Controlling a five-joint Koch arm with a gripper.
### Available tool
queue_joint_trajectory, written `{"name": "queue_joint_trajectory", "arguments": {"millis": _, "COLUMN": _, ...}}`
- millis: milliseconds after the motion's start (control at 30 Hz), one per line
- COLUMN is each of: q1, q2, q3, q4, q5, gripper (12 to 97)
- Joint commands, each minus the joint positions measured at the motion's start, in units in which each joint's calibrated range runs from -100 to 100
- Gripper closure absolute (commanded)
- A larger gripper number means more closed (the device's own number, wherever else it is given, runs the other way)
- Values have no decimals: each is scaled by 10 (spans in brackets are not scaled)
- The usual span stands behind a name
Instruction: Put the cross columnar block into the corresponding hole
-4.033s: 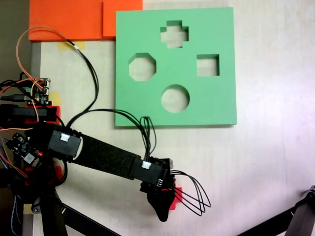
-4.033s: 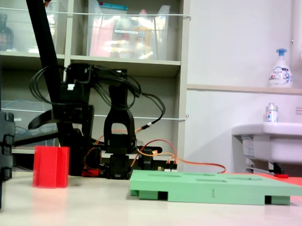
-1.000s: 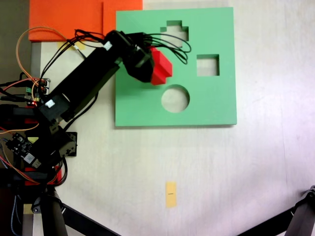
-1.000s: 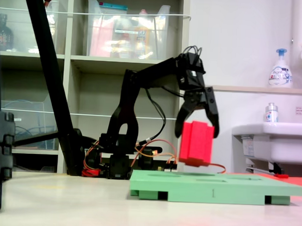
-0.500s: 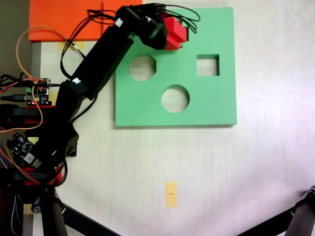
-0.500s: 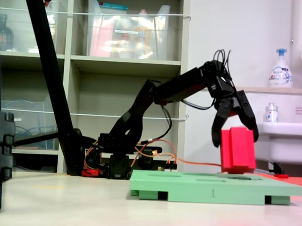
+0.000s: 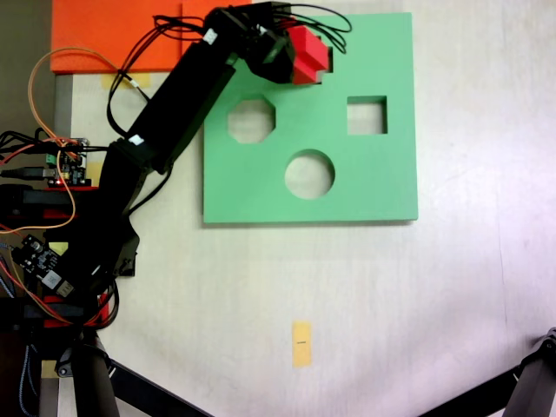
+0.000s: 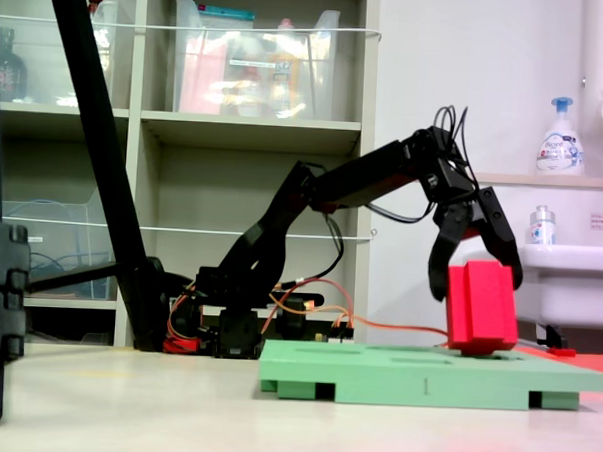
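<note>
Arm stretched right out across the bench (image 7: 417, 295) here, reaching to the far side of the green foam board (image 7: 373, 182). The end effector (image 8: 475, 290) has its two black jaws pinched on the cross columnar block (image 8: 483, 304), one on each side of that bright red body in the low fixed view. The block hangs slightly tilted, its lower end right at the board's top surface; whether it has entered the cutout, I cannot tell from here.

Seen from above, the red block (image 7: 307, 57) sits over the spot at the board's top edge where the corresponding hole lies, and the block and black gripper cover it, so the plus outline itself is hidden. The octagonal cutout (image 7: 251, 120), the square cutout (image 7: 367, 115) and the round cutout (image 7: 309, 174) all lie open, well apart from the block.

Orange sheet (image 7: 113, 30) at the top left corner, small yellow tag (image 7: 301, 343) lying alone on the near bench. Behind, a shelf unit (image 8: 235, 133) and a sink (image 8: 549, 282).
</note>
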Motion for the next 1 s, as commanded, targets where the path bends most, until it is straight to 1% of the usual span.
{"name": "queue_joint_trajectory", "arguments": {"millis": 0, "q1": 3, "q2": -1, "q3": 42, "q4": 53, "q5": 4, "gripper": 811}}
{"name": "queue_joint_trajectory", "arguments": {"millis": 533, "q1": 2, "q2": 76, "q3": 42, "q4": 110, "q5": 4, "gripper": 804}}
{"name": "queue_joint_trajectory", "arguments": {"millis": 633, "q1": 1, "q2": 95, "q3": 43, "q4": 138, "q5": 2, "gripper": 740}}
{"name": "queue_joint_trajectory", "arguments": {"millis": 767, "q1": -3, "q2": 118, "q3": 46, "q4": 182, "q5": -12, "gripper": 620}}
{"name": "queue_joint_trajectory", "arguments": {"millis": 900, "q1": -6, "q2": 122, "q3": 46, "q4": 190, "q5": -24, "gripper": 575}}
{"name": "queue_joint_trajectory", "arguments": {"millis": 967, "q1": -6, "q2": 125, "q3": 46, "q4": 191, "q5": -25, "gripper": 539}}
